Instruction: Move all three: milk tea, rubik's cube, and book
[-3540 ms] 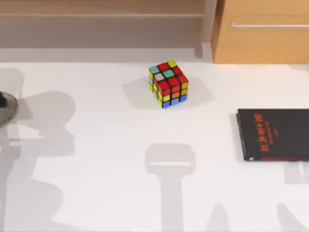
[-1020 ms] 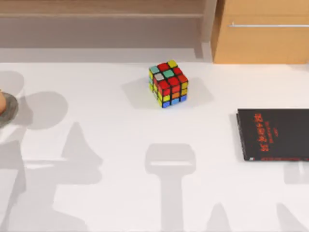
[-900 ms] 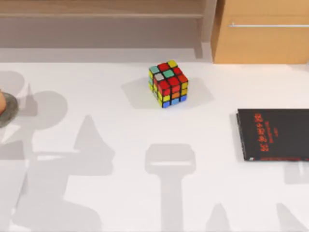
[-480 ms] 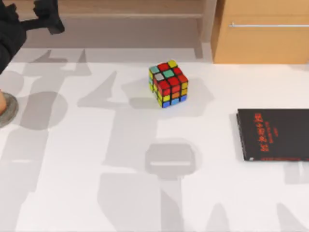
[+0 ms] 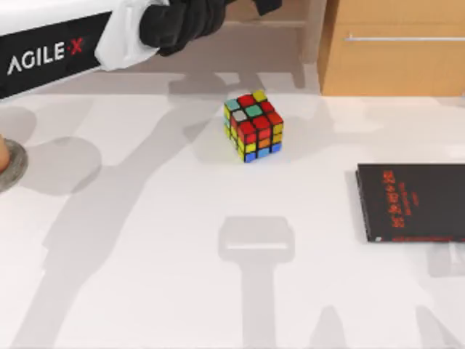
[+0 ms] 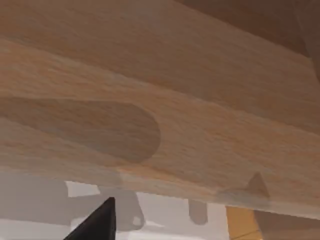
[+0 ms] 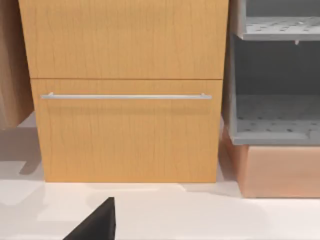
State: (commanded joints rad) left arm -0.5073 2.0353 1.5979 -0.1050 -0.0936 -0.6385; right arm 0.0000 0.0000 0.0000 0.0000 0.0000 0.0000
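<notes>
The rubik's cube (image 5: 253, 125) sits on the white table (image 5: 145, 240), a little behind its middle. At the table's left edge a tan-orange sliver of the milk tea (image 5: 2, 153) rests on a flat grey disc (image 5: 10, 170). The book is at the right edge. My left arm (image 5: 87, 40) reaches in from the left along the back. Its black wrist (image 5: 189, 18) hangs over the wooden shelf, behind and left of the cube. A dark tip of the left gripper (image 6: 97, 225) points at that shelf. A dark tip of the right gripper (image 7: 97, 222) faces a drawer cabinet.
A black book with red lettering (image 5: 414, 202) lies at the right edge. A wooden drawer cabinet (image 5: 396, 54) with a silver handle (image 7: 125, 96) stands at the back right. A low wooden shelf (image 5: 94, 76) runs along the back. A grey shelf unit (image 7: 277, 80) stands beside the cabinet.
My left arm has left the disc at the table's left edge and swung right along the back, over the shelf. The milk tea stays on the disc. Cube and black book have not moved.
</notes>
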